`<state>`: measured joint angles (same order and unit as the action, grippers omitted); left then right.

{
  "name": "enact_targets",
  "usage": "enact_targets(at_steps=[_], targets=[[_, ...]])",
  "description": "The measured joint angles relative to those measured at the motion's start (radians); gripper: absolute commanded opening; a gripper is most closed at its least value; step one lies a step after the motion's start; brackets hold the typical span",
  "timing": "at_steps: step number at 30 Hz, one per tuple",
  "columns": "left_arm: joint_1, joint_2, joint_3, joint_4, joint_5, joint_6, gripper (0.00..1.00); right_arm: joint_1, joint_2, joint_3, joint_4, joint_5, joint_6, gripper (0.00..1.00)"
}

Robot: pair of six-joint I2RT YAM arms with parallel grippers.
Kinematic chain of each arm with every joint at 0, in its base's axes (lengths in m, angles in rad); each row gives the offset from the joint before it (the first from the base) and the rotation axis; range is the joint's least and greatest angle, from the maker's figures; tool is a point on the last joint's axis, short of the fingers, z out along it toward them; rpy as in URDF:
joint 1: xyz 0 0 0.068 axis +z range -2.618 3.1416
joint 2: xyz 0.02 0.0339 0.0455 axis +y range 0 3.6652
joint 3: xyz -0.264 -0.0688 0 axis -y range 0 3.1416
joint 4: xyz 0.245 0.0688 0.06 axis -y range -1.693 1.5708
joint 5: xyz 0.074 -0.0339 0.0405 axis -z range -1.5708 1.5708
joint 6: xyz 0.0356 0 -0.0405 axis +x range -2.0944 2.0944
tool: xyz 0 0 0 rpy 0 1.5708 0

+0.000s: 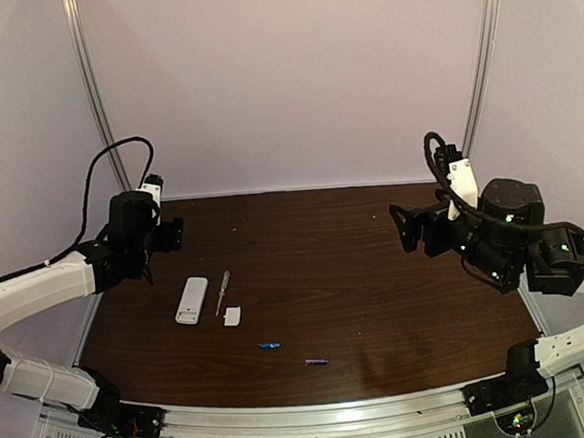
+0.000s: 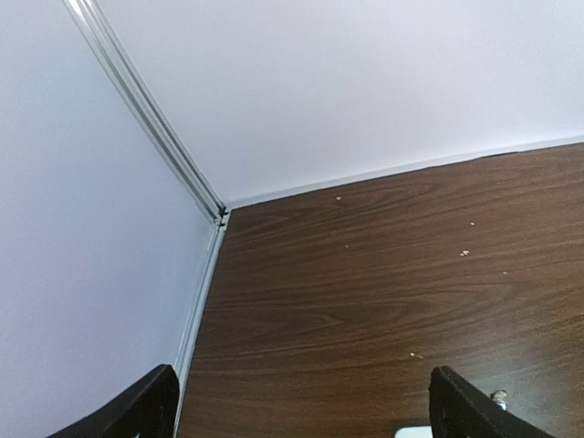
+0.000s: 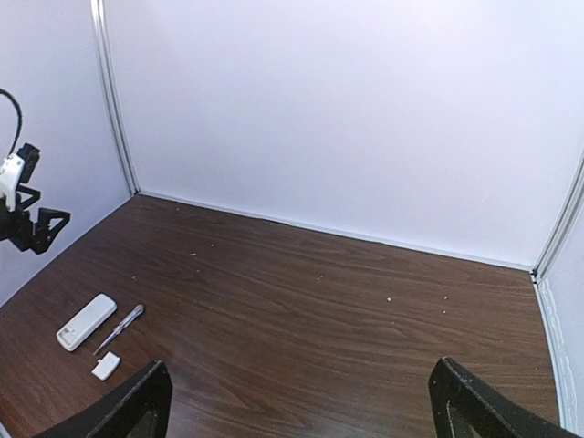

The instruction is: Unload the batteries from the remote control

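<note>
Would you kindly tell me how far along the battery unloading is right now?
Done, apparently: the blue battery and purple battery lie on the table, apart from the remote control; a small white piece, likely its cover, lies beside it. In hand: nothing; the left gripper and right gripper are open, raised. Left: seemingly nothing, though the remote's compartment isn't visible.

arms [image 1: 36, 289]: white links, black joints | cables [image 1: 107, 157]: black loops | LEDs [image 1: 565, 248]: green

Table [image 1: 378, 303]: remote control [image 1: 191, 299], tool [image 1: 222, 292], cover [image 1: 233, 316], blue battery [image 1: 270, 345], purple battery [image 1: 316, 362]
</note>
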<state>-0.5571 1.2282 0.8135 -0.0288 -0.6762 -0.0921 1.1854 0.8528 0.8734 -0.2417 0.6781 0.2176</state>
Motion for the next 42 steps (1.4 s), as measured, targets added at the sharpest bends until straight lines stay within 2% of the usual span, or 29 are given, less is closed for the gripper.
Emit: enact_targets(at_steps=[8, 14, 19, 25, 28, 36, 42], targets=[[0.227, 0.008, -0.15, 0.204, 0.164, 0.078, 0.97, -0.294, 0.224, 0.122, 0.014, -0.101, -0.064, 1.0], [0.317, 0.016, -0.28, 0.406, 0.286, 0.146, 0.96, -0.535, 0.357, 0.113, 0.083, -0.185, -0.055, 1.0], [0.372, 0.079, -0.318, 0.522, 0.348, 0.161, 0.96, -0.637, 0.373, -0.023, 0.249, -0.188, -0.082, 1.0], [0.402, 0.158, -0.332, 0.634, 0.405, 0.162, 0.95, -0.802, 0.295, -0.341, 0.595, -0.223, -0.15, 1.0], [0.414, 0.198, -0.349, 0.694, 0.431, 0.161, 0.93, -0.895, 0.302, -0.376, 0.666, -0.285, -0.171, 1.0], [0.42, 0.27, -0.391, 0.83, 0.458, 0.175, 0.92, -0.994, 0.425, -0.417, 0.872, -0.451, -0.194, 1.0], [0.433, 0.294, -0.401, 0.919, 0.462, 0.182, 0.92, -1.033, 0.488, -0.441, 0.921, -0.536, -0.23, 1.0]])
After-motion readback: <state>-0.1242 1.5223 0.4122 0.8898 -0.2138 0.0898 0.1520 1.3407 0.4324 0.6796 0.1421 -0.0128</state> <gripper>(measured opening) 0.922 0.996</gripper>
